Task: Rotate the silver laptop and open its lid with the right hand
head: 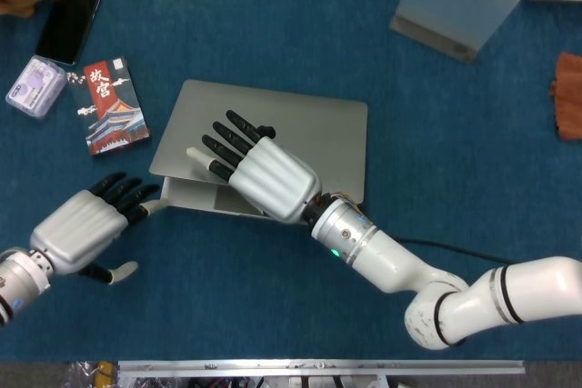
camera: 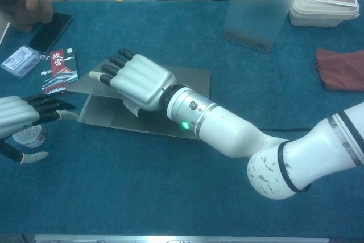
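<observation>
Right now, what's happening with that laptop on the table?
The right hand is lifting the lid of the silver laptop, which stands partly open on the blue table. The left hand reaches toward the laptop's base at its near left corner, fingers spread; contact is unclear.

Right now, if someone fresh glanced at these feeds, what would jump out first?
The right hand at centre, fingers over the lid of the silver laptop, which is lifted slightly off its base at the left edge. Next, the left hand low at the left, fingers spread and reaching to the laptop's near-left corner. A booklet lies just beyond that corner.
</observation>
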Action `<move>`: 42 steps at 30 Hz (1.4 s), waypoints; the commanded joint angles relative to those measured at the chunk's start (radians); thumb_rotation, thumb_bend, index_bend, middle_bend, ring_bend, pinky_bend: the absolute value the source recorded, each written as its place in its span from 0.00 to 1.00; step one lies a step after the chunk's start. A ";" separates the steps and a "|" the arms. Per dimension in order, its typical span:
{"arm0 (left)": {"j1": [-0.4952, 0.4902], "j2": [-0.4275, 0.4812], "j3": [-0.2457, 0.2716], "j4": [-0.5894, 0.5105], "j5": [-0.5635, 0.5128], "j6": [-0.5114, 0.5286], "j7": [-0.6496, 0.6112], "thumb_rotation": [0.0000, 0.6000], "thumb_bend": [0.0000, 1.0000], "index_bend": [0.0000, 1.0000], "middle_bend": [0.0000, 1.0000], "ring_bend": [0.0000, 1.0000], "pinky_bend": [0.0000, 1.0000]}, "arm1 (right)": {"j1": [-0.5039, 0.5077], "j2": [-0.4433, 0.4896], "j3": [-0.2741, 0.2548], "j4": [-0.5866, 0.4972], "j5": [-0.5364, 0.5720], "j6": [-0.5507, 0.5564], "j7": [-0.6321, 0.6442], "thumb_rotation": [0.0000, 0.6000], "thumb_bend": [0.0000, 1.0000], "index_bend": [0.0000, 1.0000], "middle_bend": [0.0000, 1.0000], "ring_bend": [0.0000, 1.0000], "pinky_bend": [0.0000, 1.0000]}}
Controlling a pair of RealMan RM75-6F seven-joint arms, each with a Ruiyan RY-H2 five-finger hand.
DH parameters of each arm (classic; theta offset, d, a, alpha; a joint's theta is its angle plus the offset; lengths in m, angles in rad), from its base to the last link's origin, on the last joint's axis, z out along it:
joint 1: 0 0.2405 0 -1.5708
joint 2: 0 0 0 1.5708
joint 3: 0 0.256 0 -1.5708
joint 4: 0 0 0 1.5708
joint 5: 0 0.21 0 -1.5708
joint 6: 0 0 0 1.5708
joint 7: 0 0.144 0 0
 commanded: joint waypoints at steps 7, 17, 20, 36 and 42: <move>-0.031 -0.040 0.008 0.010 -0.022 -0.039 0.001 0.61 0.32 0.08 0.03 0.00 0.00 | 0.005 0.005 0.001 -0.004 0.001 0.003 0.002 0.85 0.53 0.00 0.11 0.00 0.03; -0.062 -0.061 0.011 0.010 -0.047 -0.070 0.005 0.61 0.32 0.08 0.03 0.00 0.00 | 0.005 0.010 0.001 -0.005 0.003 0.007 0.014 0.85 0.53 0.00 0.11 0.00 0.03; -0.070 -0.069 0.010 0.011 -0.058 -0.079 0.005 0.61 0.32 0.08 0.03 0.00 0.00 | 0.006 0.009 0.001 -0.002 0.002 0.008 0.017 0.85 0.53 0.00 0.11 0.00 0.03; -0.099 -0.090 0.021 0.012 -0.100 -0.115 0.026 0.60 0.32 0.08 0.03 0.00 0.00 | 0.004 0.016 0.002 0.009 0.005 0.012 0.031 0.85 0.53 0.00 0.11 0.00 0.03; -0.105 -0.098 0.028 0.015 -0.104 -0.118 0.028 0.60 0.32 0.08 0.03 0.00 0.00 | 0.001 0.026 0.013 0.010 0.008 0.022 0.040 0.85 0.53 0.00 0.11 0.00 0.03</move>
